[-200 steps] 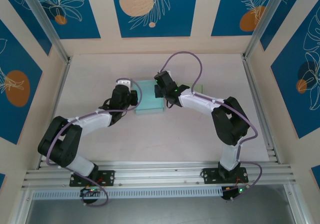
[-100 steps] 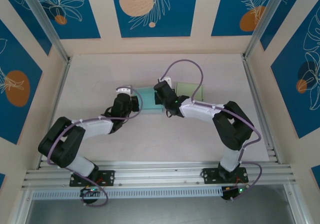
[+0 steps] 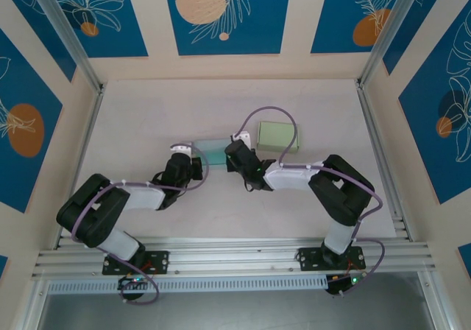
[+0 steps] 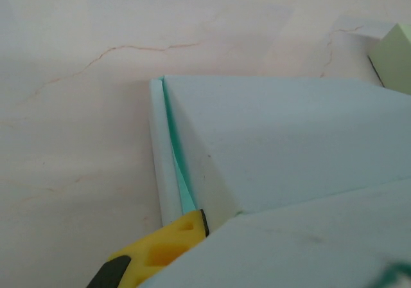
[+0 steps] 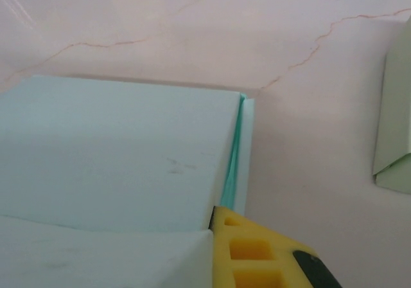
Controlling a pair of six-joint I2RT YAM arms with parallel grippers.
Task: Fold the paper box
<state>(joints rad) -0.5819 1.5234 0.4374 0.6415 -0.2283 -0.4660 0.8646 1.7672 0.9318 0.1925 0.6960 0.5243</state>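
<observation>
When viewed from above: paper box low on the table, near the middle, caught between left gripper and right gripper; pale green box off to the right, apart.

From the left wrist: yellow pad against the left side flap, claw together, seemingly nipping that thin wall.

From the right wrist: same in mirror, yellow pad at the right side flap, claw likewise pinched on paper.

Judged mid-fold, side walls in hand. Next: let go of both flaps, left first, gently, without tearing or skewing.

light: bright, even | shadows: soft, faint | wrist views: close, slightly soft
</observation>
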